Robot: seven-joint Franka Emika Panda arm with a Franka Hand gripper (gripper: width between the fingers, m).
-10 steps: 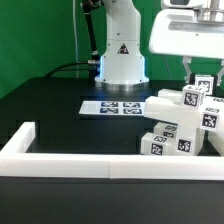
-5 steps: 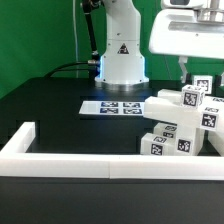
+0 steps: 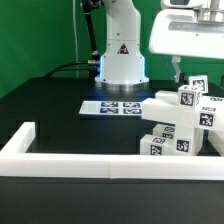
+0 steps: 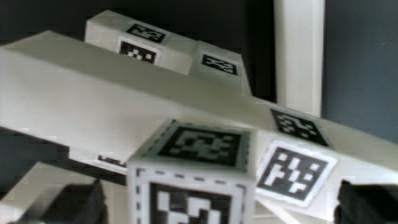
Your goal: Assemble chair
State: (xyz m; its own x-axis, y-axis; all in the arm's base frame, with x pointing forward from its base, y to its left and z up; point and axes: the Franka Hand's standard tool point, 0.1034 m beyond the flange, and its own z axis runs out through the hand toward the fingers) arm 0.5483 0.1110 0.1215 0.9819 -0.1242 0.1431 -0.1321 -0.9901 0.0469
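Observation:
The chair (image 3: 178,122) is a cluster of white blocky parts with black-and-white tags at the exterior view's right, behind the rail. A square leg (image 3: 188,96) stands up from its top, tagged on its end. My gripper (image 3: 194,76) hangs just above that leg, open, one dark finger (image 3: 178,70) showing beside it. In the wrist view the leg's tagged end (image 4: 187,190) lies between my fingers (image 4: 71,200), with a gap on each side of it. My gripper (image 4: 217,202) holds nothing. A flat tagged slab (image 4: 125,85) of the chair lies below.
The marker board (image 3: 112,106) lies flat on the black table in front of the robot base (image 3: 120,60). A long low white rail (image 3: 70,158) runs along the front and turns back at the exterior view's left.
The jaws have opened from shut on the leg to wide apart. The leg and its block have settled slightly toward the exterior view's left.

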